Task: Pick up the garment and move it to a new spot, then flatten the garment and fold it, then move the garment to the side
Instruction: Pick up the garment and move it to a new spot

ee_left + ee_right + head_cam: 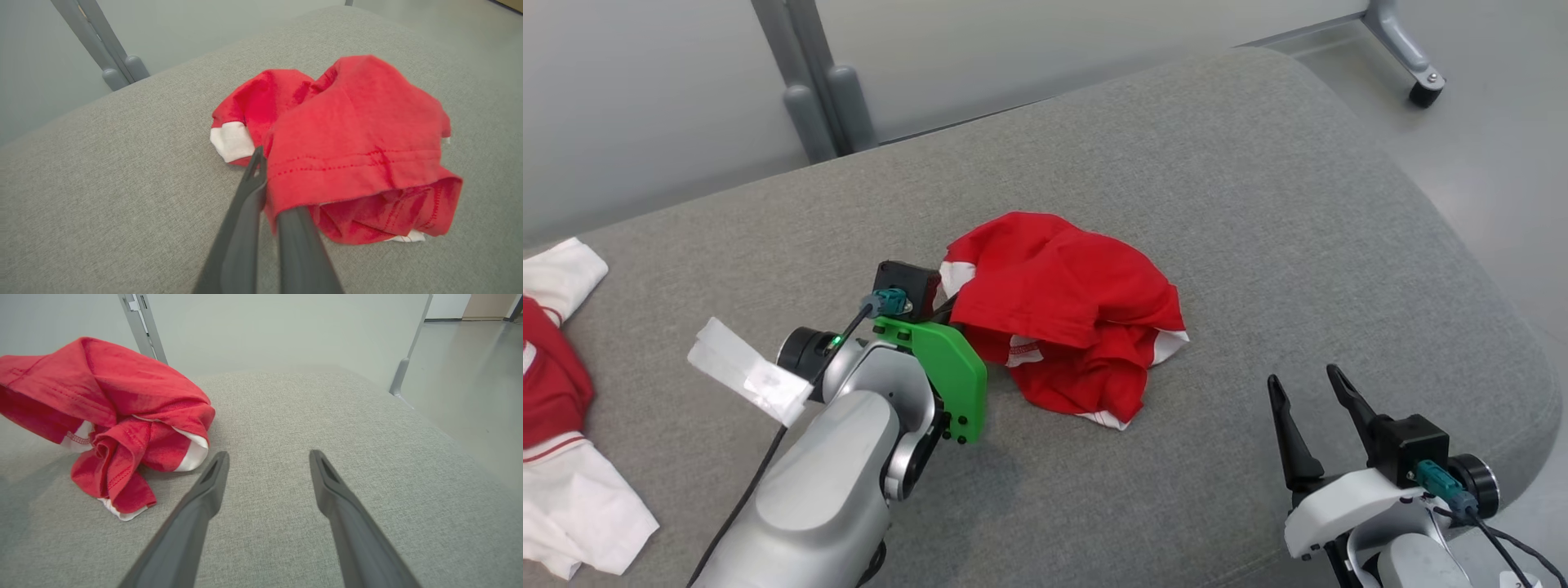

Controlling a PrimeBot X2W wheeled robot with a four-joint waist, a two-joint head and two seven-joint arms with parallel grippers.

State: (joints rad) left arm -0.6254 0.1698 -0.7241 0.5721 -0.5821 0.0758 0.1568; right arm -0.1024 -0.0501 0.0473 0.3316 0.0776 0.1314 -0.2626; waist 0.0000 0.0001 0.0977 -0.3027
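A crumpled red garment (1062, 302) with white trim lies bunched in the middle of the grey cushion (1258, 204). My left gripper (952, 314) reaches in from its left side, its tips hidden under the cloth. In the left wrist view the left gripper (263, 175) is shut on the garment's (355, 134) stitched hem, with the fabric draped over one finger. My right gripper (1304, 377) stands open over bare cushion at the lower right, apart from the cloth. In the right wrist view the right gripper (269, 455) has nothing between its fingers, and the garment (102, 396) lies to its left.
Another red and white garment (556, 408) lies at the cushion's left edge. Grey frame posts (825, 90) stand behind the cushion, and a caster wheel (1425, 90) sits on the floor at the far right. The cushion's rounded edge (1503, 327) drops off to the floor on the right.
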